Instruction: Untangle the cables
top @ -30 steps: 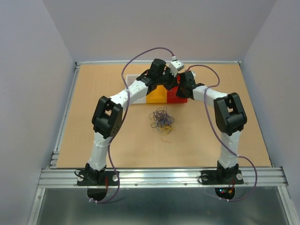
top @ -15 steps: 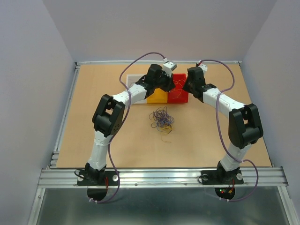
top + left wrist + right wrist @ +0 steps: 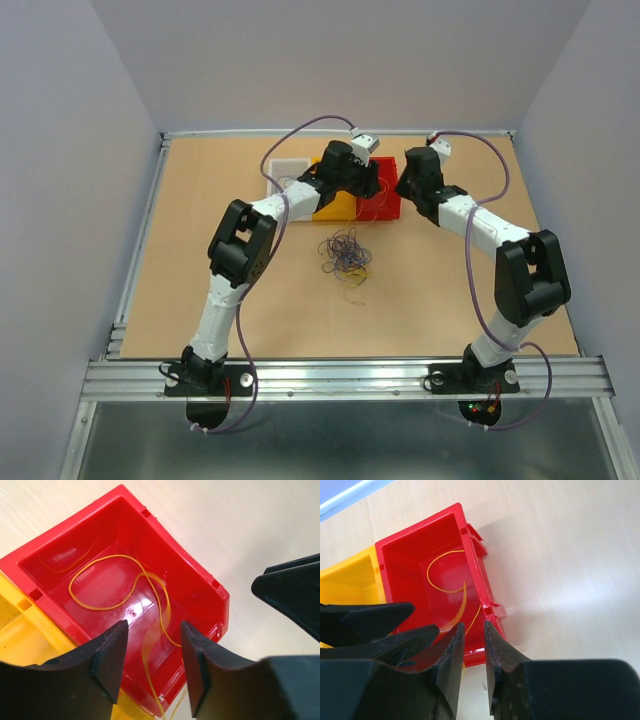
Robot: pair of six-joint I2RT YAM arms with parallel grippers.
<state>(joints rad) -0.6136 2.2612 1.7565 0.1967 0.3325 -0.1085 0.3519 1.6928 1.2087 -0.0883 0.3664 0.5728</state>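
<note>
A light wooden table [image 3: 200, 270] is enclosed by plain pale grey walls [image 3: 330, 60] on three sides. Its near edge is bordered by a metal rail [image 3: 340, 378].

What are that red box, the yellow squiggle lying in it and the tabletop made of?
Red box: looks like glossy moulded plastic, with shiny highlights and moulded tabs. Yellow wire: thin, flexible and smooth, probably plastic-coated; it holds loose curls. Tabletop: pale matt wood or wood-look board, with faint grain.

A robotics lab cell: plain grey walls [image 3: 330, 60] enclose a wooden table [image 3: 200, 250].
</note>
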